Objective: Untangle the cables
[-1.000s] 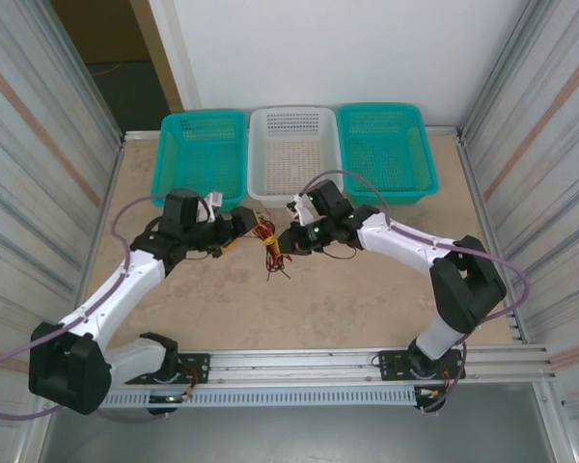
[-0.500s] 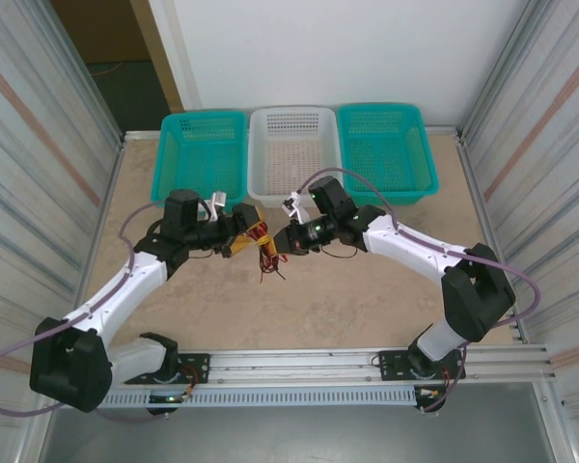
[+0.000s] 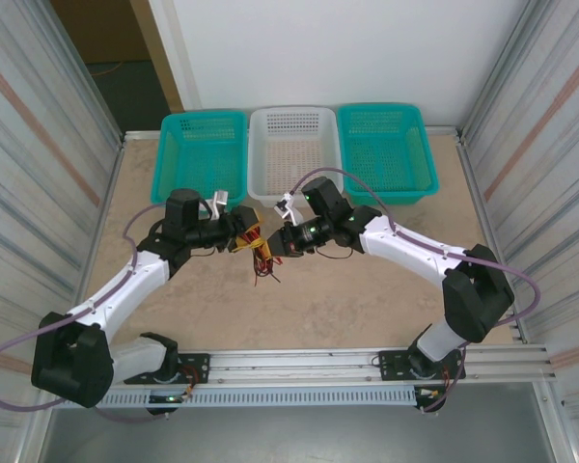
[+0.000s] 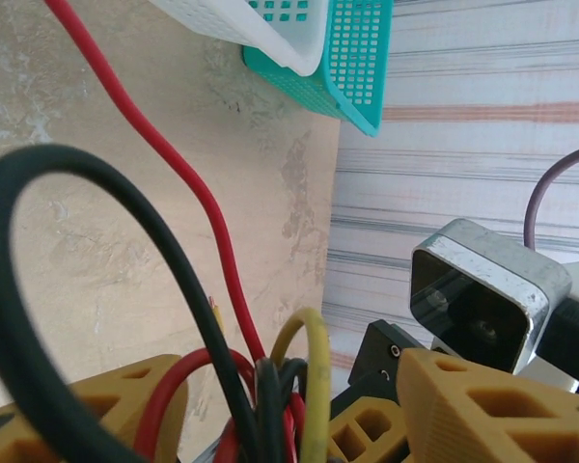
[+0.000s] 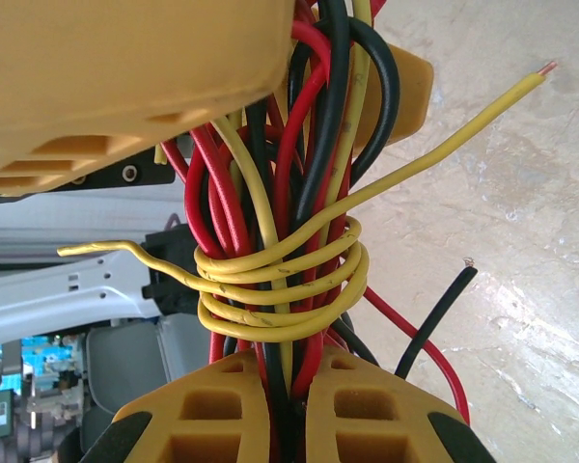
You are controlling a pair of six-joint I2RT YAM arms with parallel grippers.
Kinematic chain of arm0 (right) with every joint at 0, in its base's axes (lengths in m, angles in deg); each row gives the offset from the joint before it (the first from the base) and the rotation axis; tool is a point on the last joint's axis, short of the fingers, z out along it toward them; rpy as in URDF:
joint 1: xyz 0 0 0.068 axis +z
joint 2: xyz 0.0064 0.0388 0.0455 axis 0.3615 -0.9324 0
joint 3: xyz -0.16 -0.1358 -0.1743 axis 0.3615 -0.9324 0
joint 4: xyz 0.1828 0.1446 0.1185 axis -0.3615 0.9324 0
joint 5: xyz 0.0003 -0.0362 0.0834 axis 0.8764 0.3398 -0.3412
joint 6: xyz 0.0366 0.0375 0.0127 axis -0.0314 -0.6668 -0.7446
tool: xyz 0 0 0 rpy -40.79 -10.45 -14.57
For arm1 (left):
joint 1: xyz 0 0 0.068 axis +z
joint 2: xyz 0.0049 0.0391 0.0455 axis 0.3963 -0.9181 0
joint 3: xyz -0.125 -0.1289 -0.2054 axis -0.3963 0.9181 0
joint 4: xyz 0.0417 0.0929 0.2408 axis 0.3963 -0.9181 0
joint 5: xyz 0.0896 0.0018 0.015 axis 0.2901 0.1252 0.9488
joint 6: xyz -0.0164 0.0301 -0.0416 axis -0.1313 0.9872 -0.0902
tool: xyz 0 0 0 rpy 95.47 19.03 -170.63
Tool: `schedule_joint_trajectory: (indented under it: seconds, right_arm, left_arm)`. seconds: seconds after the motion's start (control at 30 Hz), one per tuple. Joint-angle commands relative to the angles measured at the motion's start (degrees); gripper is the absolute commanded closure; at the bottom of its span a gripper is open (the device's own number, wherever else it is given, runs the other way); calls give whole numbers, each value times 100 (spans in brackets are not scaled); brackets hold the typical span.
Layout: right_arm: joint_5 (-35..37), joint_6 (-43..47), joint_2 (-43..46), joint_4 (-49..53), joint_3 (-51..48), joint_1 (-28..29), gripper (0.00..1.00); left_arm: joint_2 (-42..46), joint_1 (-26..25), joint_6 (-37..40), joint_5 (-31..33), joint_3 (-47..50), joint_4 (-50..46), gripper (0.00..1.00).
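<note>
Right gripper (image 5: 285,371) clamps the cables (image 5: 280,280), apparently as an anchor; left gripper (image 4: 261,405) straddles them, its grip indiscernible, likely to pull strands free.

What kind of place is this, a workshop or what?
Probably a robotics lab test cell: two robot arms bolted to an aluminium rail, panel walls closing in the table, and three plastic baskets lined up.

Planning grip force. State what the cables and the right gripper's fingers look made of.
Cables: red, black and yellow plastic-looking insulation, smooth with slight sheen; a coppery tip at the yellow cut end suggests a metal core.
Right gripper's fingers: matte yellow-orange plastic, possibly printed, going by the moulded lattice pockets.
</note>
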Motion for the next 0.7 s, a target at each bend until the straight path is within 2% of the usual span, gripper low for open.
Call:
schedule_joint_trajectory:
  seconds: [0.0,0.17,0.27,0.33,0.37,0.4,0.43,0.5,0.6,0.67]
  right_arm:
    - [-169,23,108,-12,250,44,99]
    - [-155,13,82,1,277,51,97]
    - [-92,20,75,47,308,68,94]
    - [14,59,115,129,330,61,85]
    - [123,109,153,232,358,57,75]
    - [372,199,220,422,406,50,64]
    - [705,278,280,676,477,46,58]
    - [1872,414,495,1359,689,68,42]
    - [3942,219,914,2044,841,214,28]
    - [4662,-13,1191,2110,717,243,25]
  left_arm:
    - [-50,-9,76,-183,7,18,46]
    - [-57,-25,12,-191,120,129,61]
    - [-59,-35,29,-221,83,176,76]
    - [-43,-28,72,-209,29,115,87]
    - [-35,-29,101,-184,-16,53,91]
    - [-26,-29,137,-158,-75,-40,95]
    - [-12,-25,175,-113,-133,-131,99]
    - [60,-25,294,67,-287,-454,100]
    - [150,-12,517,457,-529,-1109,100]
    - [169,-8,574,708,-673,-1541,100]
